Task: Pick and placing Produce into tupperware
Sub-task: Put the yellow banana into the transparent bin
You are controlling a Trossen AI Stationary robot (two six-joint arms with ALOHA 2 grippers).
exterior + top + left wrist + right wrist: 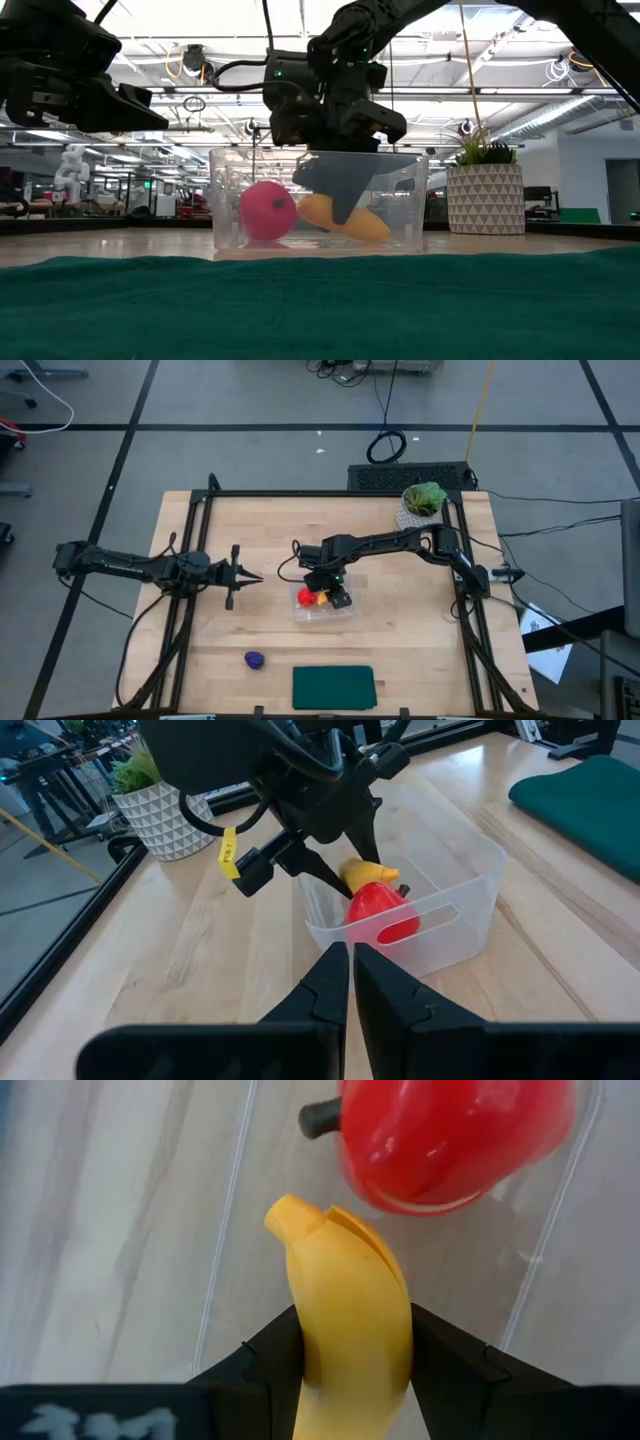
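Observation:
The clear tupperware (320, 613) stands at the middle of the table. Inside it lies the red round piece (306, 597), seen through the wall in the low view (267, 211). My right gripper (350, 1360) reaches down into the tub, shut on the yellow banana (350, 1300). The dark purple lump (255, 659) lies on the wood near the front left. My left gripper (352, 960) hangs shut and empty left of the tub, above the table. My right gripper pinches the banana's two sides (310, 1350) between its fingers (450, 1365), across its length, with the stalk end (285, 1215) sticking out beyond them. It comes steeply from above. The banana slants inside the tub beside the red piece, its low end (375, 232) near the floor.
A dark green mat (333, 687) lies at the front edge, filling the low view's foreground. A leafy plant in a white pot (422, 503) stands at the far right. Bare wood lies between the tub and my left gripper.

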